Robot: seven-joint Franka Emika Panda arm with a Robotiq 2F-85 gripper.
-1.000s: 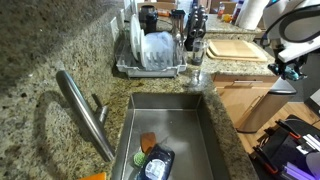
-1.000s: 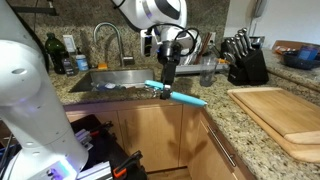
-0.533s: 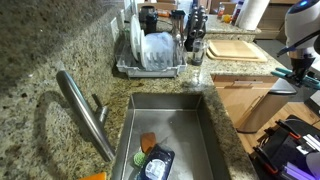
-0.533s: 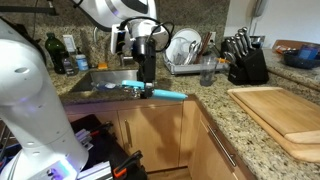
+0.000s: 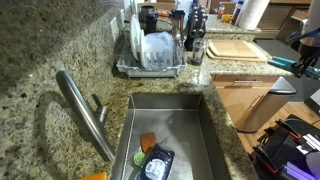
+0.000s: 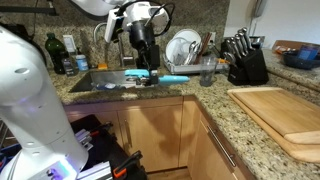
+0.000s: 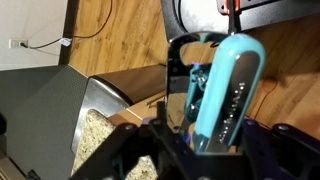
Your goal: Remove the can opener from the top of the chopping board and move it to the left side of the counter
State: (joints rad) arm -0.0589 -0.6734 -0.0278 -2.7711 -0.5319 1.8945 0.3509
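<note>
The gripper [image 6: 146, 74] is clamping the can opener [image 6: 172, 79], its jaws closed on the teal handles. It is holding the tool roughly level by the front edge of the counter [image 6: 215, 92], just at the sink [image 6: 108, 80]. From the fingers the teal shaft is sticking out toward 3 o'clock. The end at 9 o'clock is a short teal handle showing against the steel sink, and the small metal parts are blurred at the fingers. The tool is not touching the granite. The chopping board [image 6: 280, 112] is lying well apart at 4 o'clock, cut off by the frame's edge.

In an exterior view looking down on the sink [image 5: 170, 115], the arm is almost wholly cut off at the 3 o'clock border. Only a sliver of the gripper [image 5: 303, 66] and a short teal piece of the can opener [image 5: 284, 62] are showing. They are out past the counter [image 5: 40, 60], at about 4 o'clock from the chopping board [image 5: 236, 48]. The board is sitting beside a dish rack [image 5: 150, 66], its far edge in plain view.

In the wrist view the can opener [image 7: 228, 85] is filling the middle, close and blurred, running up toward 1 o'clock. The gripper [image 7: 205, 112] is framing it in black, and the fingertips are hiding behind the handle. A strip of speckled counter [image 7: 95, 130] is peeking in at 8 o'clock.
</note>
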